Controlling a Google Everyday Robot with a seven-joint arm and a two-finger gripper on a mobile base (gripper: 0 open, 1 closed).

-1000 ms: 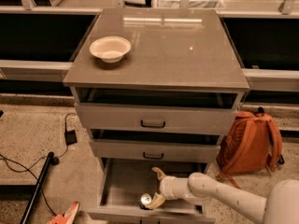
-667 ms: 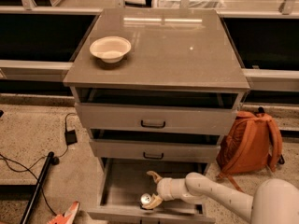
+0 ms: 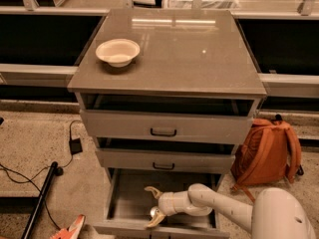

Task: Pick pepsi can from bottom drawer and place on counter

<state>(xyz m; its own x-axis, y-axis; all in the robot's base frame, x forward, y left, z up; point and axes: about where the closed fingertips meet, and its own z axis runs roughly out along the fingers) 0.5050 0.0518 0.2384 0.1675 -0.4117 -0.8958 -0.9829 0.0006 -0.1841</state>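
Observation:
The bottom drawer (image 3: pixel 127 198) is pulled open below the two shallower drawers. The pepsi can (image 3: pixel 154 212) stands inside it near the front, and only its silver top shows. My gripper (image 3: pixel 153 206) reaches into the drawer from the right. It is open, with one finger (image 3: pixel 151 189) behind the can and the other (image 3: pixel 155 221) in front of it, so the can sits between them. The counter (image 3: pixel 184 49) is the glossy top of the cabinet.
A white bowl (image 3: pixel 117 52) sits on the counter's left side. An orange backpack (image 3: pixel 266 151) leans on the floor right of the cabinet. Cables and an adapter (image 3: pixel 75 145) and a black pole (image 3: pixel 40 200) lie on the floor at left.
My gripper has moved left and slightly down inside the drawer, so its fingers now straddle the can instead of sitting to its right. The can has not moved.

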